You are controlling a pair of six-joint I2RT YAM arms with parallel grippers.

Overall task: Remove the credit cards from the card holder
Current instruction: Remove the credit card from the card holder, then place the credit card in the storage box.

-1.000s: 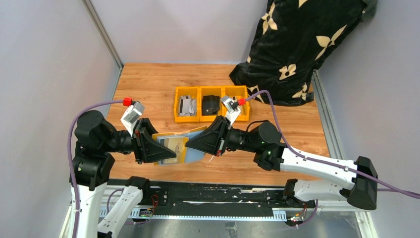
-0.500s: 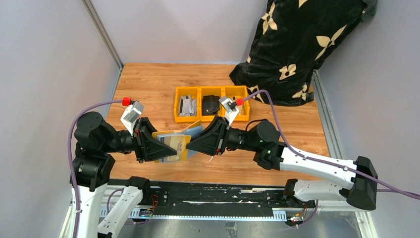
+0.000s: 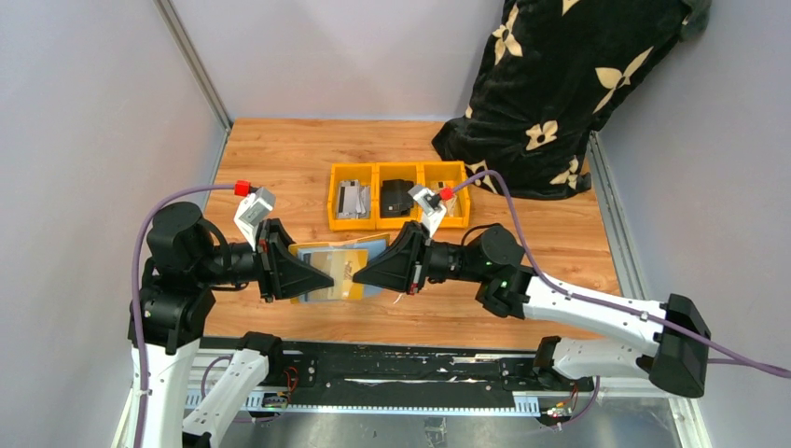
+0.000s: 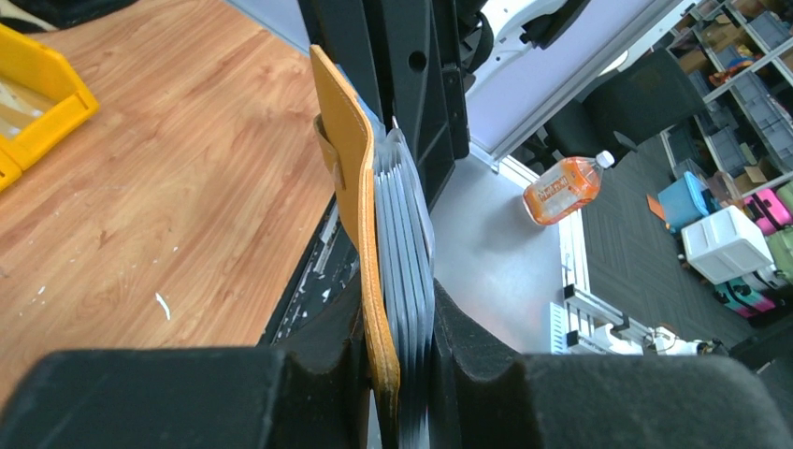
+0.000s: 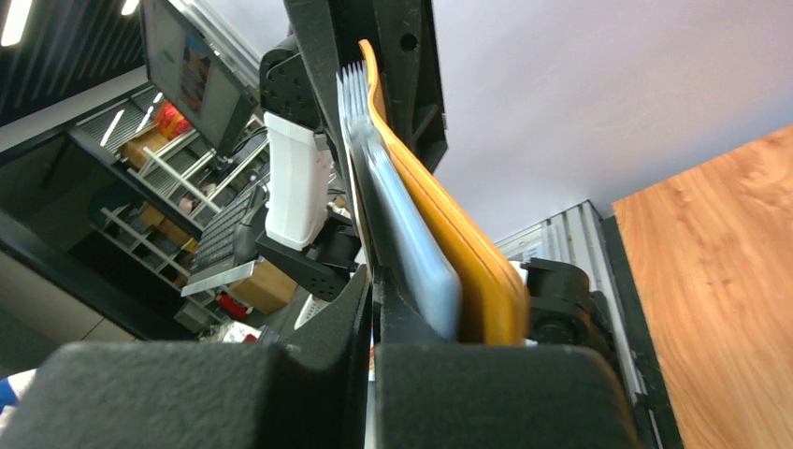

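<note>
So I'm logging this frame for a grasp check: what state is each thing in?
card holder, opened out, held off the table by the left claw.
credit cards, stacked against the holder's inside, not yet out.
left claw, shut on the card holder and cards.
right claw, shut on the credit cards' edge.
black wallet, lying in the middle bin.

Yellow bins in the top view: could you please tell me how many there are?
3, in one row beyond the arms: the left bin, the middle bin holding a black item, and the right bin, partly covered by the right wrist camera.
</note>
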